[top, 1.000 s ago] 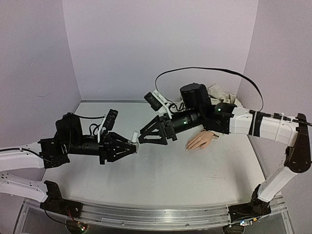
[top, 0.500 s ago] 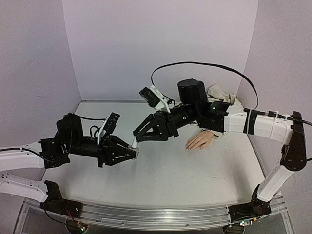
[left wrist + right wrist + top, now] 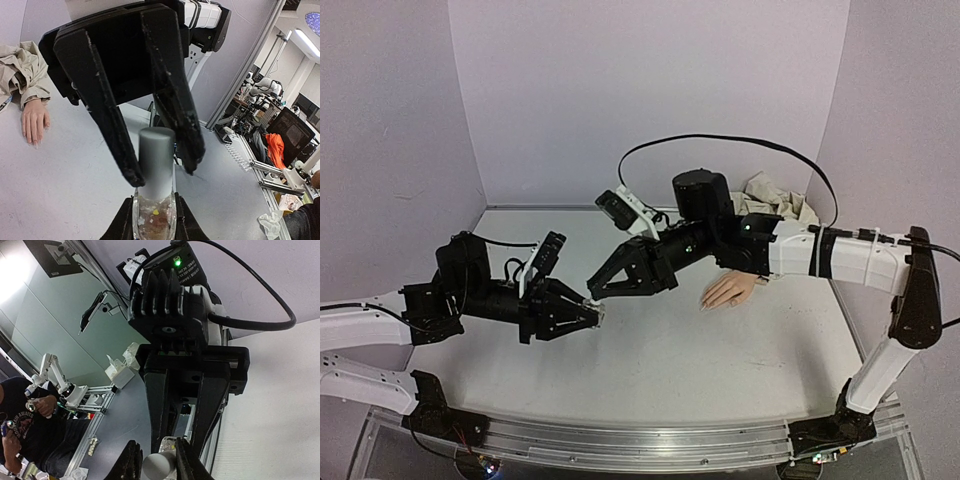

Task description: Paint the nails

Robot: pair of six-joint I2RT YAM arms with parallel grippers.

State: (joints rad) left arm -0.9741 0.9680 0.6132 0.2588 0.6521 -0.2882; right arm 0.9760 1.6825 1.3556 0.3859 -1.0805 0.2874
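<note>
A small clear bottle (image 3: 154,216) with a grey cap (image 3: 156,160) is held above the table's middle. My left gripper (image 3: 590,313) is shut on the glass body. My right gripper (image 3: 596,293) reaches in from the right, and its black fingers (image 3: 114,127) close on the cap (image 3: 157,467) from both sides. The pale mannequin hand (image 3: 730,290) lies palm down at the right, fingers toward the left and near side, its tiny nails (image 3: 34,144) at the fingertips. Its beige sleeve (image 3: 22,70) runs back from the wrist. Both grippers are well left of the hand.
The beige jacket (image 3: 775,195) lies bunched at the back right corner. A black cable (image 3: 720,143) arcs above the right arm. Lavender walls close the table at the back and both sides.
The right arm moved left and lowered its gripper over the bottle's cap, with the jaws narrowing onto it. The left gripper dropped slightly with the bottle early on, then held still.
</note>
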